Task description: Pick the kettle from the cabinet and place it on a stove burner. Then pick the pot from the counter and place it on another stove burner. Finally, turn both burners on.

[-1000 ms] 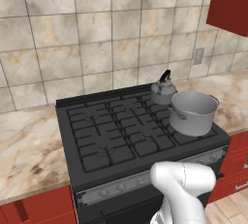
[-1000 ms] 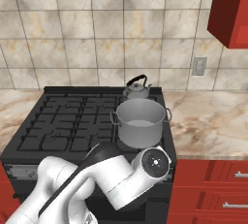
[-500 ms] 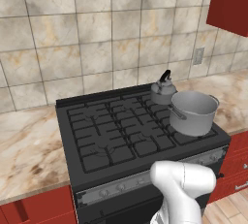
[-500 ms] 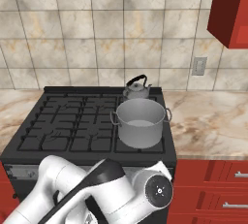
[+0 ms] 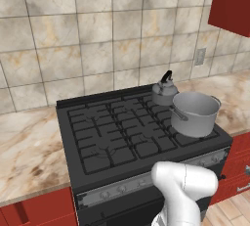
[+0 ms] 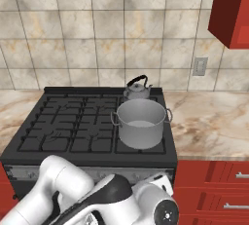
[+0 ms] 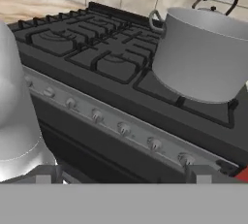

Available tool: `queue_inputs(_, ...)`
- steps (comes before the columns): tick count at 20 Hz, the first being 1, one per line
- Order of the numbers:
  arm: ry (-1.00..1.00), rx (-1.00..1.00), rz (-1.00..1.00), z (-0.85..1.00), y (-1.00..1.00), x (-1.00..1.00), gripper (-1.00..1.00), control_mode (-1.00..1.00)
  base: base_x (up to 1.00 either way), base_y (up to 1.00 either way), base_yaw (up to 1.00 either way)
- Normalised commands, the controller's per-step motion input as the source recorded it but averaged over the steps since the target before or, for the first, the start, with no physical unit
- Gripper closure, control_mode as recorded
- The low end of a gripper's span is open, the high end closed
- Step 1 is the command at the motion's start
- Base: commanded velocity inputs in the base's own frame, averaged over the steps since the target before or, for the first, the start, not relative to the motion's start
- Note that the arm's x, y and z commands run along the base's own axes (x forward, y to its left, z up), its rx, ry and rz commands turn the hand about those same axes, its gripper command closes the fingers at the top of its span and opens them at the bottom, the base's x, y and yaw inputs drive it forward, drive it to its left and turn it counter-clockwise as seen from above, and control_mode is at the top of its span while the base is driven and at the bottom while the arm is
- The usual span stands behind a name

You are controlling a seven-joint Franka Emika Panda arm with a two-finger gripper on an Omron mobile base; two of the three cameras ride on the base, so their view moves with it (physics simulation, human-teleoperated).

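Kettle (image 6: 136, 89) on rear right burner, pot (image 6: 141, 122) on front right burner. My arm has dropped toward knob panel (image 7: 121, 127); claw released, empty. Placements done, knobs next.

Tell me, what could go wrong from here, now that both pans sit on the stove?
1. The knobs sit close together in a row, so the open gripper might turn the wrong one and light a bare burner.
2. The pot and the kettle stand very near each other; a nudge to the pot could shove the kettle.
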Motion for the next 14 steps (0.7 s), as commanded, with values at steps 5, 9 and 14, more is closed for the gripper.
queue_inputs(5, -0.09, 0.14, -0.06, -0.06, 0.00, 0.00, -1.00, -1.00, 0.00, 0.00, 0.00)
queue_inputs(9, -0.12, 0.15, -0.05, -0.04, 0.08, 0.00, -1.00, -1.00, 0.00, 0.00, 0.00)
queue_inputs(14, -0.10, 0.12, -0.02, -0.06, 0.14, 0.00, -1.00, -1.00, 0.00, 0.00, 0.00)
